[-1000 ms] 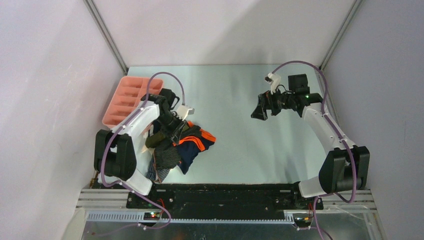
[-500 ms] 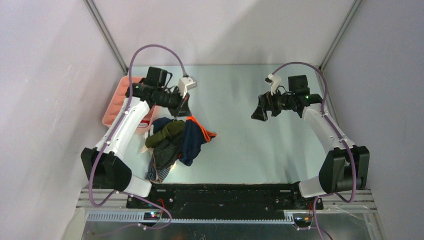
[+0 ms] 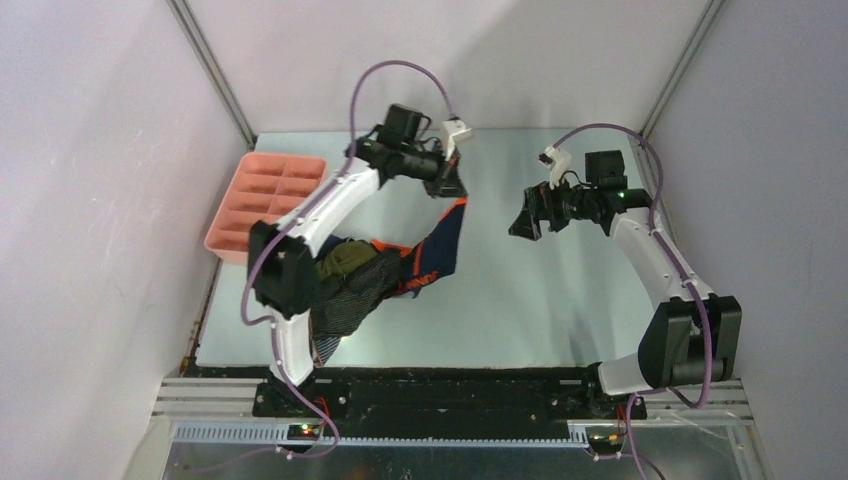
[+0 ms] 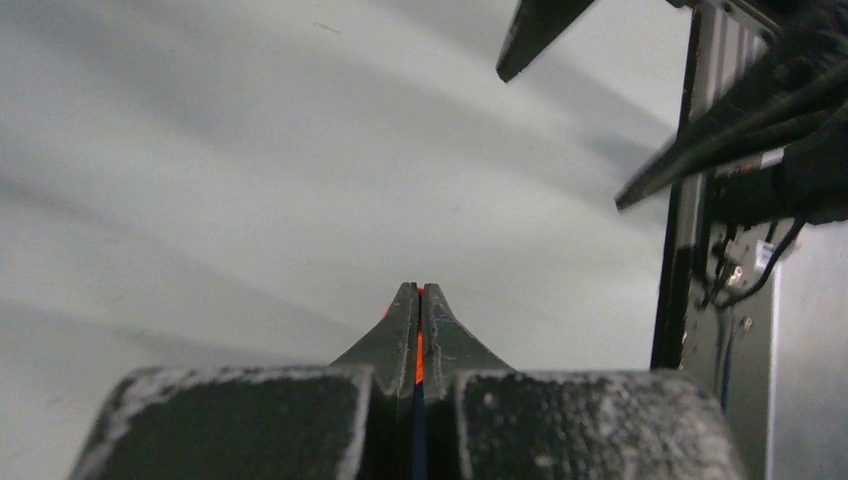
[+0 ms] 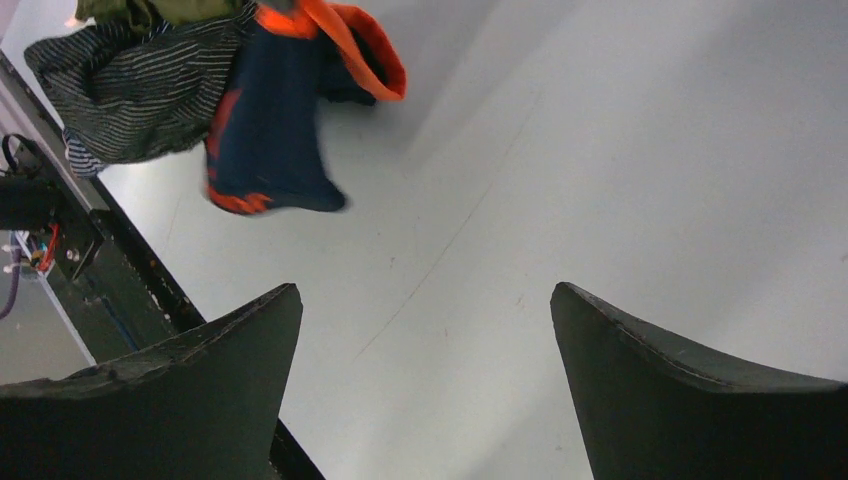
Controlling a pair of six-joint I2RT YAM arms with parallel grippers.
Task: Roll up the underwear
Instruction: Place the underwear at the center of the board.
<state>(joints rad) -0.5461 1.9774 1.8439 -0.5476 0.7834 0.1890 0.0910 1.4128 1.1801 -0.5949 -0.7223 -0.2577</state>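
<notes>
Underwear [image 3: 345, 275] is lying in a loose heap below the left pincer [image 3: 450, 190] and to its left, and one piece, the navy brief [image 3: 443, 245], is hanging from that pincer. The left pincer is pressing its fingers [image 4: 395, 330] fully together on the orange band of this brief. In the wrist view only a thin line of orange and navy is showing between them. The brief is stretching down from the pincer toward the heap. Its lower end seems to be touching the other pieces, but I cannot tell whether it is caught on them. In the heap the olive brief [image 3: 342, 258] is sitting on the striped brief [image 3: 350, 295]. The right pincer [image 3: 522, 222] is hovering over the table [image 3: 520, 310], just across from the left one. It is opened wide and is holding nothing. The tray [image 3: 262, 190] is standing well to the left of both pincers.

The cloth is looking light, thin and very limp, so I am expecting it to fold wherever nothing is supporting it. I am judging the grip on the band to be a good one, because elastic is thicker and less slippery than plain cloth. For spreading the brief flat before rolling, the free pincer should probably be taking the same band at its far side, not the loose middle.
</notes>
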